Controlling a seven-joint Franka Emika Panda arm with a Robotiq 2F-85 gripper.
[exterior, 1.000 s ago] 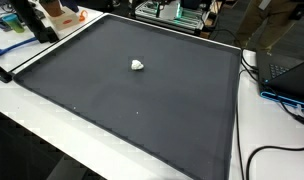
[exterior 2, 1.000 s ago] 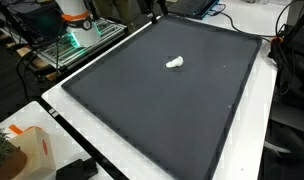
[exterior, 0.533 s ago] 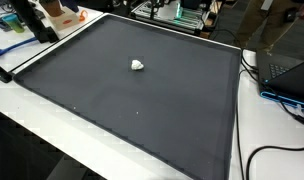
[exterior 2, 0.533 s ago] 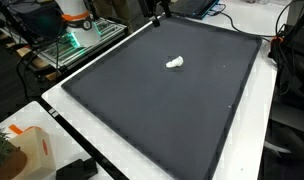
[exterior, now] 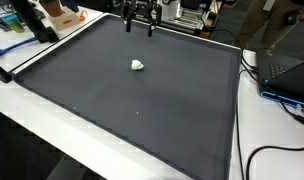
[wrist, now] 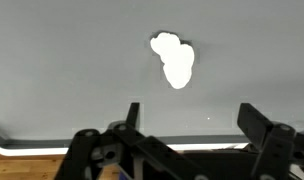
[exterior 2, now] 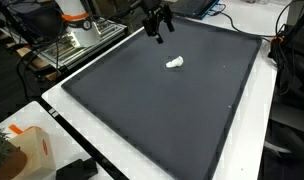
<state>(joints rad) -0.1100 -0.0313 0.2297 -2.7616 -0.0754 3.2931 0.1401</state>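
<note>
1. Jaws stand wide apart with nothing between them. In the wrist view your gripper (wrist: 192, 118) shows its two fingers (wrist: 132, 114) along the bottom edge, and only bare grey mat (wrist: 62, 70) lies in the gap.
2. White lump (wrist: 173, 60): from the midpoint of the gap it sits just short of 12 o'clock, a touch toward 11. It is well apart from both fingers and touches neither. It is closer to the line of the finger on the 9 o'clock side than to the one on the 3 o'clock side.
3. In an exterior view your gripper (exterior: 140, 30) hangs over the far edge of the mat (exterior: 142, 115), and the white lump (exterior: 138, 66) lies at 6 o'clock from it, flat on the mat.
4. In an exterior view the gripper (exterior 2: 158, 33) is again at the mat's (exterior 2: 152, 115) far rim, with the white lump (exterior 2: 174, 63) at about 5 o'clock from it, clear of the fingers.
5. Around the mat you have the white table (exterior: 22, 118), and a laptop (exterior: 292, 72) sits off the mat's 3 o'clock side with a black cable (exterior: 254, 158) trailing below it
</note>
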